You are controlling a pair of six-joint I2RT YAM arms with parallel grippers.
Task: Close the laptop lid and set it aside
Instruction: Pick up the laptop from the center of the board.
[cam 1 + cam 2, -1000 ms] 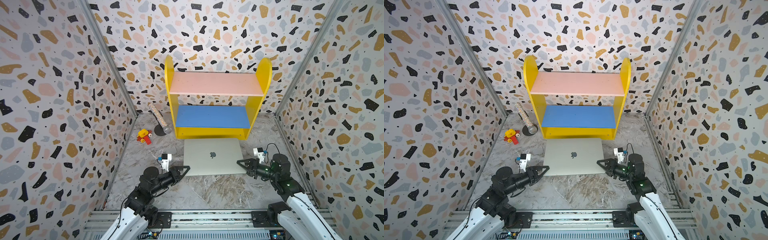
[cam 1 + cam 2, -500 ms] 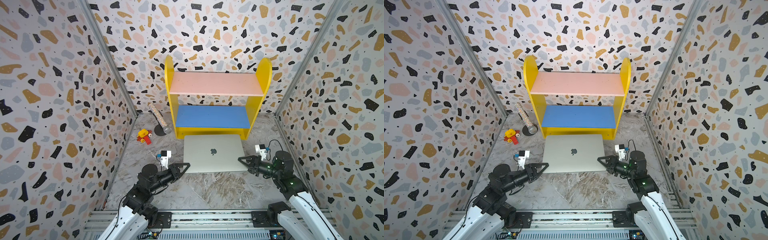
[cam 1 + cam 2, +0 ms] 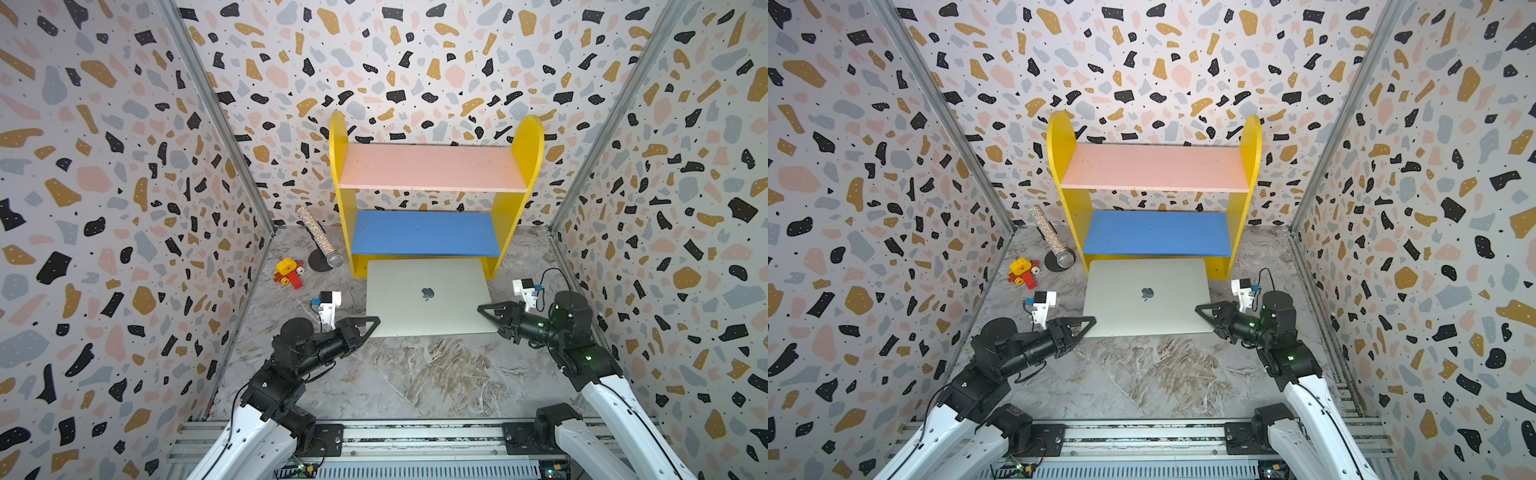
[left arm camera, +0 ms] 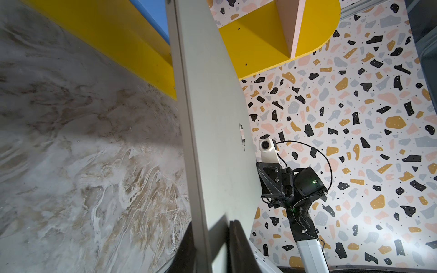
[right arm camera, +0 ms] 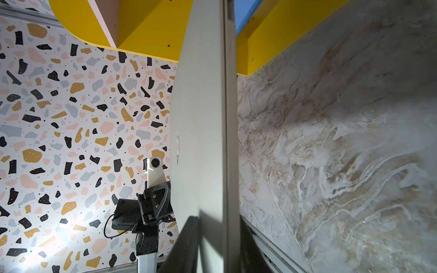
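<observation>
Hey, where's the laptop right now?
In a top view the closed laptop is centred before the yellow shelf, far edge at its base, with the left end effector and right end effector gripping its left and right edges.

Top views bright, even; wrist views warped; wall (image 5: 47, 241) glare; laptop (image 5: 203, 123) shadowed.

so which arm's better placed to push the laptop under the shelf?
Left, marginally. Both clamp the laptop; the left gripper holds the near corner, the right gripper sits closer to the shelf leg.
</observation>
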